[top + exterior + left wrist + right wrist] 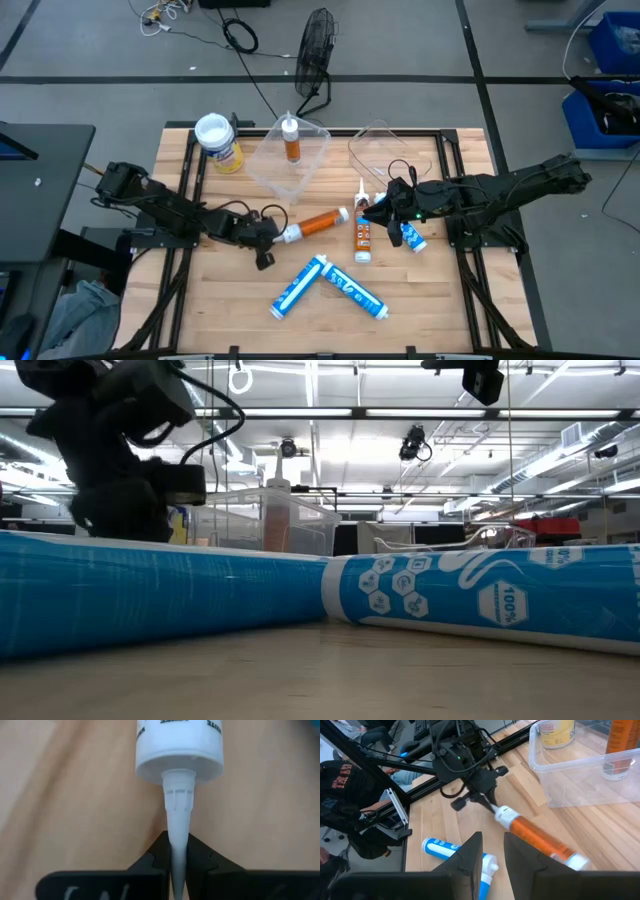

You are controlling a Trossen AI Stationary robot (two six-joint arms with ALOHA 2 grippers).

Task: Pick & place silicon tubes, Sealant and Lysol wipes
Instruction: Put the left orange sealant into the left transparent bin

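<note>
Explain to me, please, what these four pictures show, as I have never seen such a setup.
These are two robot arms at a wooden table. One picture looks straight down, one level along the tabletop, two from cameras on the wrists. The left hand pinches the white nozzle of a lying orange tube; its wrist picture shows that close up. The right hand waits mid-table by a long blue-white tube. Also there: the yellow Lysol wipes, two long blue-white tubes, and a clear bin holding an upright tube.

Left gripper (270,240) fingers pinched closed; right gripper (372,212) fingers slightly apart.
</note>
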